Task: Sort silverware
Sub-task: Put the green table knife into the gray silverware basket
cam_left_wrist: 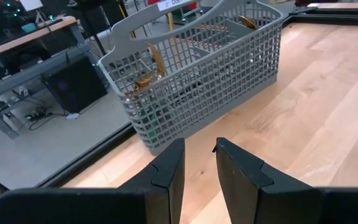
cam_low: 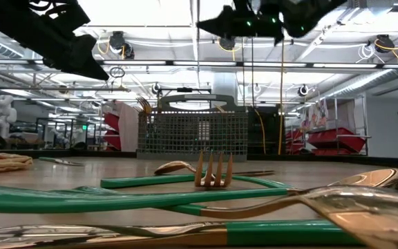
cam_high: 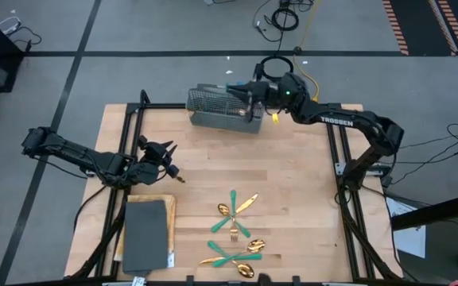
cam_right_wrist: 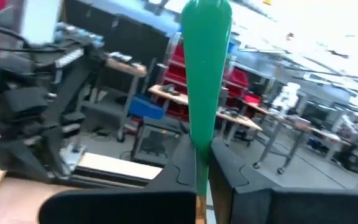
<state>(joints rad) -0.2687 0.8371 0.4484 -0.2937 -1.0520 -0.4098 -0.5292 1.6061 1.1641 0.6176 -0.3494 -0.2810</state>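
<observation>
Several gold-headed, teal-handled forks, spoons and knives lie in a loose pile (cam_high: 237, 232) on the wooden table near its near edge; a fork (cam_low: 213, 169) stands out in the low view. My right gripper (cam_high: 253, 90) hovers over the right end of the grey mesh basket (cam_high: 223, 108), shut on one teal-handled piece (cam_right_wrist: 207, 68). My left gripper (cam_high: 164, 157) hangs over the table's left part, open and holding nothing (cam_left_wrist: 199, 165), facing the basket (cam_left_wrist: 197, 81). Gold pieces (cam_left_wrist: 146, 78) stand inside the basket. My right gripper pinches the teal handle (cam_right_wrist: 201, 146) of one piece of silverware between its two fingers. The handle's rounded free end (cam_right_wrist: 207, 18) sticks out past the fingertips. The piece is lifted clear of the table, above the basket. The piece's head does not show in the wrist view.
A dark grey flat tray (cam_high: 145, 235) lies on a woven mat (cam_high: 168, 208) at the near left corner. A black frame (cam_high: 334, 151) borders the table. The basket stands at the far edge. Bare wood (cam_high: 245, 159) stretches between the basket and the pile.
</observation>
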